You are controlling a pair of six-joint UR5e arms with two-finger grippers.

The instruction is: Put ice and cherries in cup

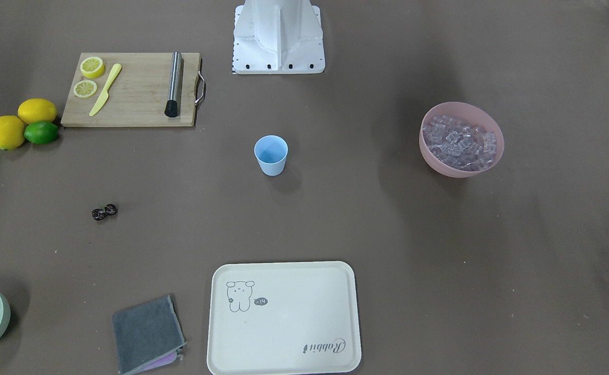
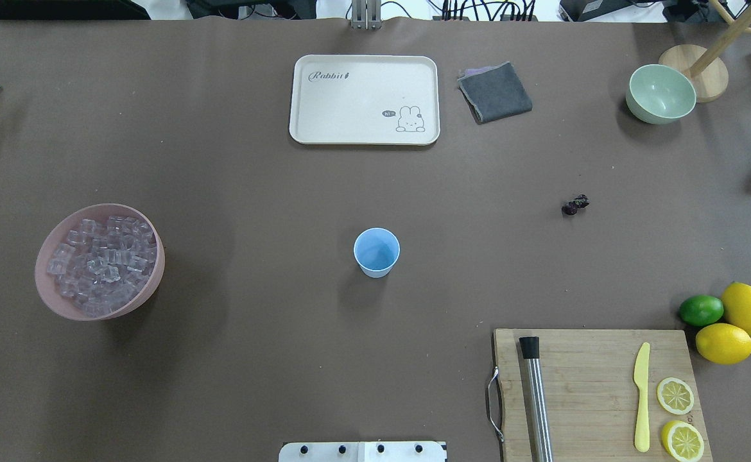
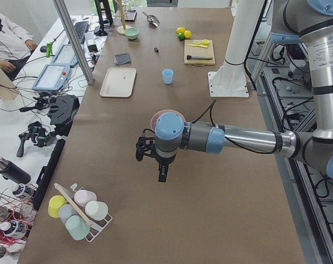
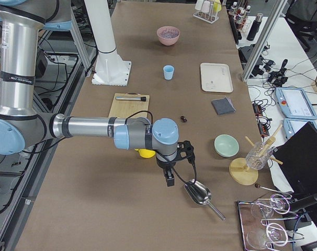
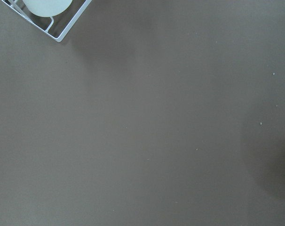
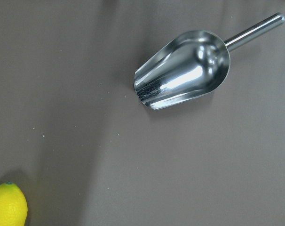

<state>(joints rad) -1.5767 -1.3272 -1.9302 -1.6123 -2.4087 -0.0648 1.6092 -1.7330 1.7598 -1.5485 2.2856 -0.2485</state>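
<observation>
The light-blue cup (image 1: 271,154) stands upright and empty mid-table, also in the overhead view (image 2: 376,251). The ice (image 1: 459,141) fills a pink bowl (image 2: 151,289) on the robot's left. The dark cherries (image 1: 104,211) lie on the bare table on the robot's right, also in the overhead view (image 2: 574,205). My left gripper (image 3: 162,175) hangs over bare table beyond the pink bowl. My right gripper (image 4: 170,179) hangs high over the table, beside a metal scoop (image 6: 185,70). Both show only in the side views, so I cannot tell whether they are open or shut.
A cutting board (image 2: 594,385) holds a muddler, a yellow knife and lemon slices, with lemons and a lime (image 2: 701,310) beside it. A cream tray (image 2: 362,96), a grey cloth (image 2: 495,92) and a green bowl (image 2: 661,93) sit on the far side. A cup rack (image 3: 78,212) stands at the left end.
</observation>
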